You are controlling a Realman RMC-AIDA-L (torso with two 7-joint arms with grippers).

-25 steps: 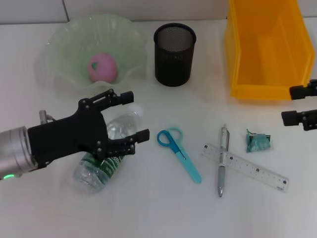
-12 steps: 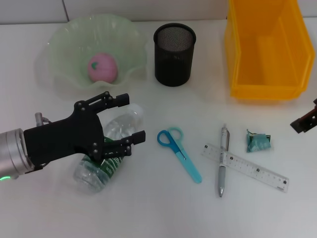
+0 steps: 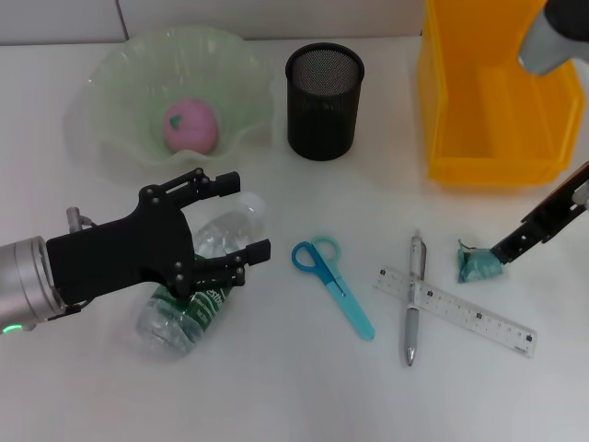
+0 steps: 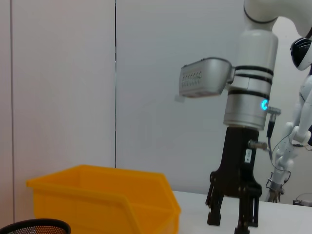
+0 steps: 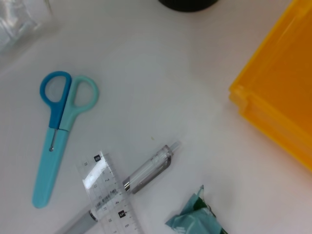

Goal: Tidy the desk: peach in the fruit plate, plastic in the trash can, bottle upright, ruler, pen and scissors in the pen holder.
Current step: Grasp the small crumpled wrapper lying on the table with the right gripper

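Observation:
A clear plastic bottle [image 3: 184,308] with a green label lies on its side at the front left. My left gripper [image 3: 247,216] is open, and its black fingers hover above the bottle's neck end. A pink peach [image 3: 190,125] sits in the green fruit plate [image 3: 120,83]. The crumpled teal plastic [image 3: 479,265] lies at the right, also in the right wrist view [image 5: 195,222]. My right gripper [image 3: 508,250] points down just right of it, open in the left wrist view [image 4: 233,219]. Blue scissors [image 3: 333,285], a pen [image 3: 413,299] and a clear ruler [image 3: 456,310] lie in front of the black mesh pen holder [image 3: 324,88].
A yellow bin [image 3: 497,87] stands at the back right, also in the left wrist view [image 4: 107,200]. The ruler [image 5: 109,195] lies across the pen [image 5: 146,170], with the scissors [image 5: 61,131] to one side of them.
My right arm swung in from the table's right edge, and its fingers now point down beside the teal plastic. My left gripper settled slightly lower over the bottle.

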